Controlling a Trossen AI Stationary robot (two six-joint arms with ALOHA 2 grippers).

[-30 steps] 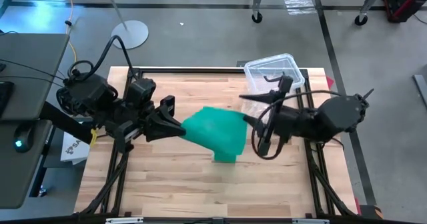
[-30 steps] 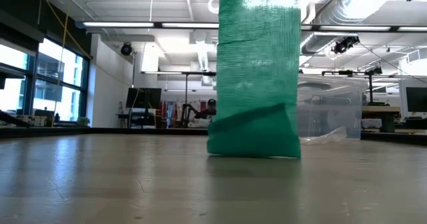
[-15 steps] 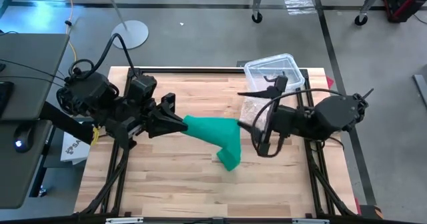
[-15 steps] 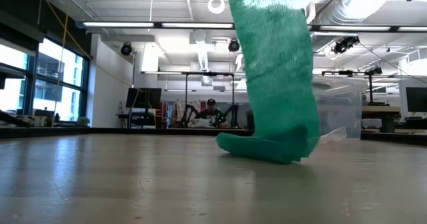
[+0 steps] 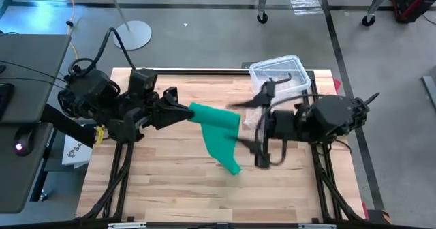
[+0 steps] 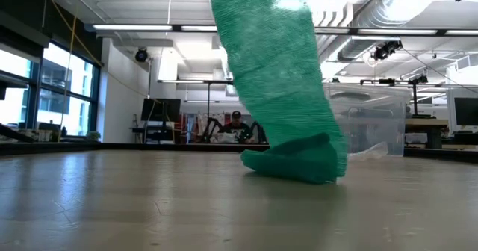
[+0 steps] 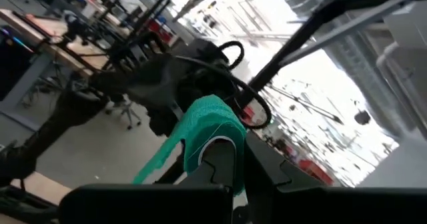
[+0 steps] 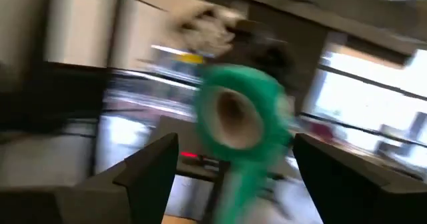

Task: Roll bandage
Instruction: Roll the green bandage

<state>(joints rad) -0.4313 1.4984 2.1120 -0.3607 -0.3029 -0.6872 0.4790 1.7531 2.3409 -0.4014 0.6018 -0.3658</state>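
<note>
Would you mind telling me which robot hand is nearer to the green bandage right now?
Left. The left hand is shut on the bandage's upper end, holding it off the table. The right hand, open, sits just beside the hanging strip.

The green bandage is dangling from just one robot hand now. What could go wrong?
1. The left gripper alone pinches the rolled end of the bandage. The loose tail hangs down and bunches on the table, so it might wind up crooked or wrinkled.
2. The right gripper is open and holds nothing. With no pull on the strip, the roll could loosen.
3. The plastic box sits close behind the right arm, which might bump it.
</note>
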